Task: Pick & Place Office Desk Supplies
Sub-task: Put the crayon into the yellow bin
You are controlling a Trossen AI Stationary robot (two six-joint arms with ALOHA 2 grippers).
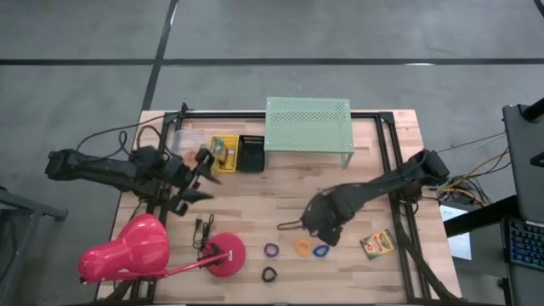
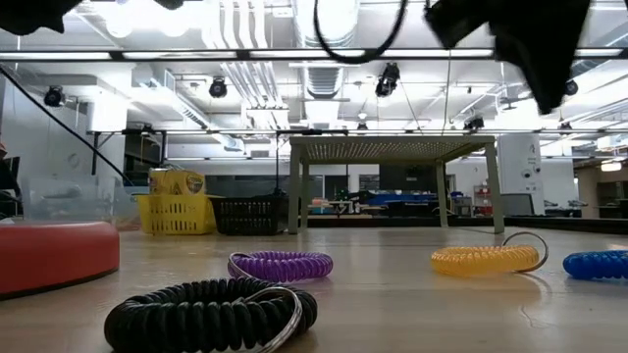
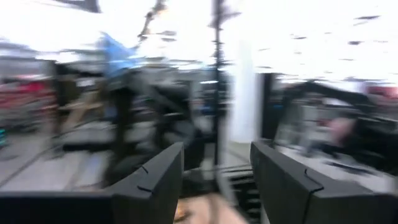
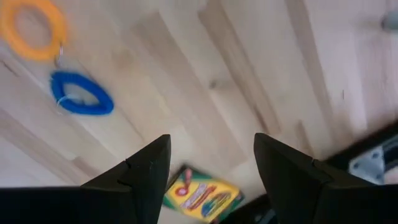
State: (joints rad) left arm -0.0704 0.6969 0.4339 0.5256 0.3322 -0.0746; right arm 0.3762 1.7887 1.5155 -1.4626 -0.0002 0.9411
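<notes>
Ring loops lie flat on the wooden table near its front: purple (image 1: 271,250), orange (image 1: 303,246), blue (image 1: 321,251) and black (image 1: 269,274). A yellow-and-green crayon box (image 1: 377,244) lies flat to their right. Another crayon box sits in a yellow basket (image 1: 223,155) at the back. My right gripper (image 1: 323,223) hangs open above the table, pointing down, with nothing between its fingers (image 4: 211,140); below it are the blue loop (image 4: 81,93), the orange loop (image 4: 31,28) and the crayon box (image 4: 202,196). My left gripper (image 1: 204,170) is raised just left of the yellow basket, open (image 3: 217,149) and holding nothing.
A mint-green perforated shelf (image 1: 308,125) stands at the back, with a black basket (image 1: 252,153) beside the yellow one. A big pink desk lamp (image 1: 144,251) with a red round base (image 1: 225,255) lies at the front left. Bare wood spans the table's middle.
</notes>
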